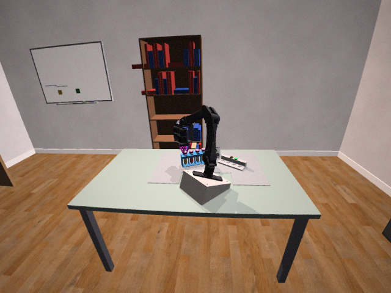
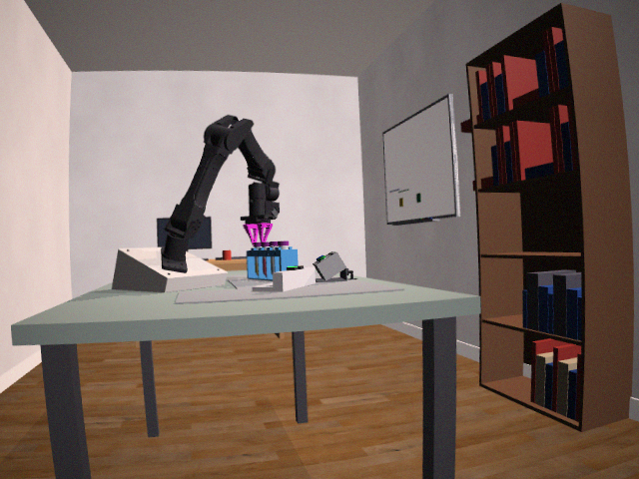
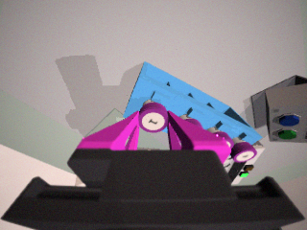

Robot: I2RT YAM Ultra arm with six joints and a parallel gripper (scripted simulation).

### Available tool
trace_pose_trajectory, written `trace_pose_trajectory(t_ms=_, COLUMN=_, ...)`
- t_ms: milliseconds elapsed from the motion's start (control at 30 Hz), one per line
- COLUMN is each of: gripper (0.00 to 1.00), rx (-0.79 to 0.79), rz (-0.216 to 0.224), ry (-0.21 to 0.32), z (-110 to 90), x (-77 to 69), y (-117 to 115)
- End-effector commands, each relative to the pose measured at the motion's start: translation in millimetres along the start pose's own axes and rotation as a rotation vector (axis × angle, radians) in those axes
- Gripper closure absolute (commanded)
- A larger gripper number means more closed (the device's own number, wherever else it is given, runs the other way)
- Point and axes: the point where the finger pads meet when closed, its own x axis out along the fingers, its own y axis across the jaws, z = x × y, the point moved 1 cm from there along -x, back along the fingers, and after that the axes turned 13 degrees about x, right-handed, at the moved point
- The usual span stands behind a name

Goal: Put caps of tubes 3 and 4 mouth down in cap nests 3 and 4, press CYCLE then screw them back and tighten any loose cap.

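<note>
Looking through the wrist camera, I find the gripper closed on a purple tube cap whose white dot reads 1. Both magenta fingers press against the cap's sides at frame centre. That cap sits at the near end of the blue decapping station, which runs diagonally from upper centre toward the lower right. A second capped tube shows at the right, partly hidden by the right finger; I cannot read its number. The small desk occupies the far right edge, with the blue CYCLE key above the green READY key.

In the top view, I see the arm rising from its wedge pedestal at table centre and bending down over the left end of the station. The cap tray lies to the right of the arm on the grey mat. Caps 3 and 4 are too small to tell apart there.
</note>
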Motion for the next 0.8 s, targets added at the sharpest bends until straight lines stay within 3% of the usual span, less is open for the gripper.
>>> trace_pose_trajectory(t_ms=0, gripper=1.0, rx=0.138, rz=0.005, ry=-0.015, z=2.7, x=-3.0, y=0.4)
trace_pose_trajectory(t_ms=267, gripper=1.0, rx=0.247, rz=0.006, ry=-0.014, z=2.7, x=-3.0, y=0.4)
trace_pose_trajectory(t_ms=767, gripper=1.0, rx=0.247, rz=0.006, ry=-0.014, z=2.7, x=-3.0, y=0.4)
